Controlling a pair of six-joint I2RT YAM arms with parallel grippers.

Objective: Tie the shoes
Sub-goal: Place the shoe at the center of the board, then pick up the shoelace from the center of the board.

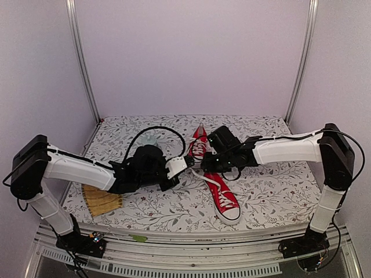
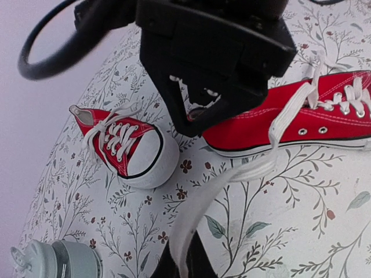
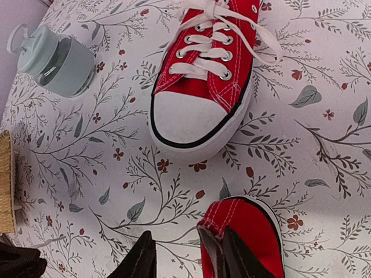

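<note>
Two red canvas sneakers, white toe caps and soles, stand upright on the counter (image 1: 272,191); the far shoe (image 1: 200,141) points at the near shoe (image 1: 227,201) heel, white laces untied only on the near shoe

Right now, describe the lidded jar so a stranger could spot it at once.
Start at the flowered table. Look behind the left arm, left of the two red shoes. The jar sits there: pale grey-green with a lid, unlike anything nearby.

red shoes (image 1: 225,200) w/ white laces (image 3: 204,55), floral tablecloth (image 1: 174,208)
</note>
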